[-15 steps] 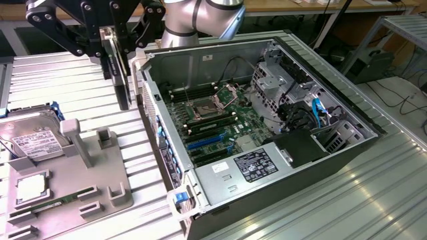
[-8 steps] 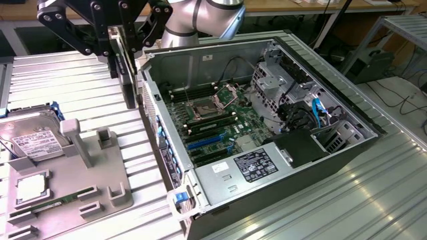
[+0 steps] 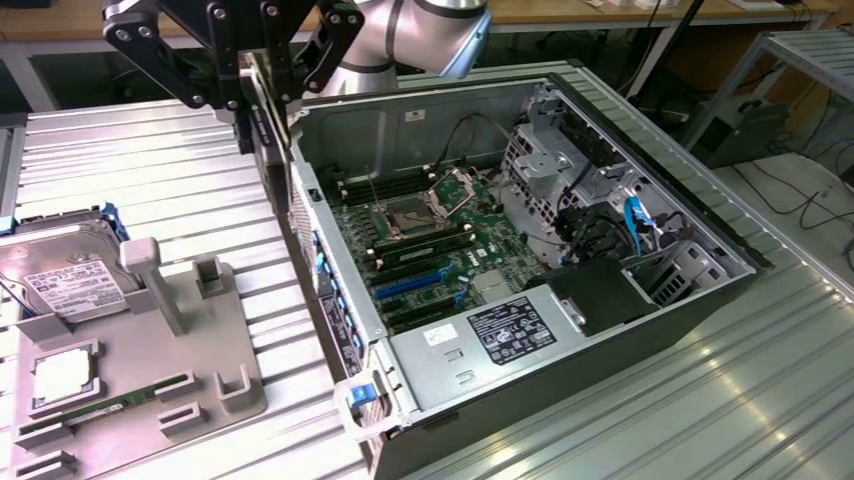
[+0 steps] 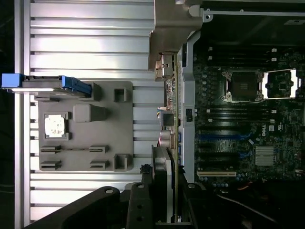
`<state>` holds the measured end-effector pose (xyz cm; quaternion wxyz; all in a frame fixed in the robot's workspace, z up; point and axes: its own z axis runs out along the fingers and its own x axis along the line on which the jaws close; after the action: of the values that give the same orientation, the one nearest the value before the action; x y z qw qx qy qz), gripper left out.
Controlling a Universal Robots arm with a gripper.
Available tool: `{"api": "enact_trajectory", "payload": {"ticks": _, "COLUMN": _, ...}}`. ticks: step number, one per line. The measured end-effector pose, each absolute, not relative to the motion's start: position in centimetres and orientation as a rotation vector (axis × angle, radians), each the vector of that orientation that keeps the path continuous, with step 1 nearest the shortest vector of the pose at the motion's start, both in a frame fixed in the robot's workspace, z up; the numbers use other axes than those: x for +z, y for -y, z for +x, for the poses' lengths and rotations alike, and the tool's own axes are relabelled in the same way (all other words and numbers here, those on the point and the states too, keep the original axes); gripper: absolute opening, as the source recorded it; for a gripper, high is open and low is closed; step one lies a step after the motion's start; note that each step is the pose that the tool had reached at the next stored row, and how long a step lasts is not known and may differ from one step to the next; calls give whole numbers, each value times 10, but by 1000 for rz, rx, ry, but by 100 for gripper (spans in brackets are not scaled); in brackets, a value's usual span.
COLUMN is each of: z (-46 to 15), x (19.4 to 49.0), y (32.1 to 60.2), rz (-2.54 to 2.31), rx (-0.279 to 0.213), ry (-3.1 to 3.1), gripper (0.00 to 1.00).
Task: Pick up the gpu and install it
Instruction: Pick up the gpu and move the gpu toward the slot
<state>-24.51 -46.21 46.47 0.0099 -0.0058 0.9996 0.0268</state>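
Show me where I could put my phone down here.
Bare ribbed table lies at the exterior view's right of the computer case; a narrower strip runs between case and grey tray. Inside the case is crowded.

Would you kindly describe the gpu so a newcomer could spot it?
Find the open computer case; the gripper hangs over its wall on the exterior view's left. The gpu is the thin dark card clamped edge-on in it, unlike the silver, white-labelled hard drive on the grey tray.
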Motion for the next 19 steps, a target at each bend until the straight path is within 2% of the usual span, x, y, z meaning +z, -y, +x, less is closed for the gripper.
{"api": "enact_trajectory", "payload": {"ticks": 19, "z": -211, "x": 465, "y": 462, "rz": -18, "rx": 84, "ry": -3121, "gripper": 28}}
